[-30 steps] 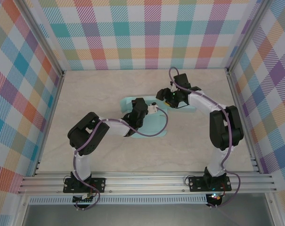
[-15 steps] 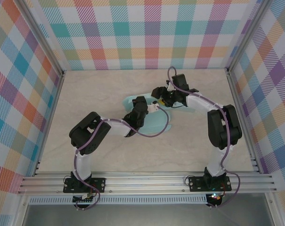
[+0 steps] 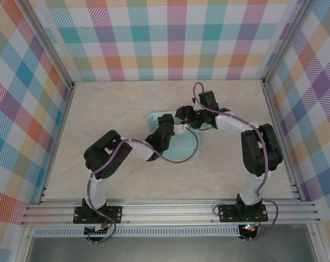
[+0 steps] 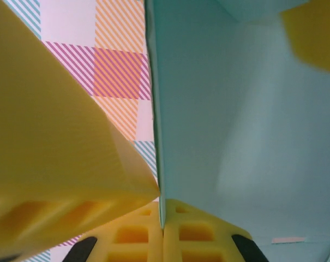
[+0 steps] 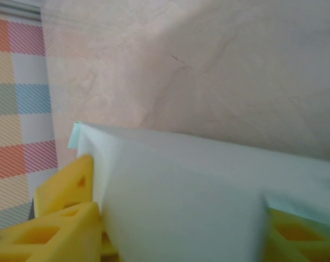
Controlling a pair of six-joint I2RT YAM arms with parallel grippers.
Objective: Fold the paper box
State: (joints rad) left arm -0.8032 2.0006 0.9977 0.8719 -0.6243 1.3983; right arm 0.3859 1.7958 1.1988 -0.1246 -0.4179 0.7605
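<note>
1. Top external view: pale teal paper box (image 3: 178, 143) near the middle of the table (image 3: 115, 103), partly raised. Left gripper (image 3: 174, 130) reaching in from 8 o'clock. Right gripper (image 3: 185, 115) at the box's 12 o'clock edge, on an arm coming from 3 o'clock.
2. Left wrist view: yellow pads (image 4: 126, 234) pinched tight on the thin edge of an upright teal panel rising toward 12 o'clock.
3. Right wrist view: yellow fingers (image 5: 66, 218) set moderately apart at 7 and 5 o'clock, with a teal wall spanning the gap. Gripping or merely straddling: cannot tell.
4. Likely step: standing a side wall up and creasing it along its fold line.
5. To do it well: hold the left pinch firm as an anchor. Swing the other wall about its crease rather than drag it. Press close to the fold, not at a free corner. Square the meeting edges before any tuck.
6. Gentle force only: risk of buckling or tearing under a skewed pull, and of sliding on the smooth top.
7. Materials: matte, smooth card, thin and bendable, with flat panels, crisp straight edges and a rounded outline toward 6 o'clock. Soft-looking pads moulded with square recesses. Beige marbled table, even and flat.
</note>
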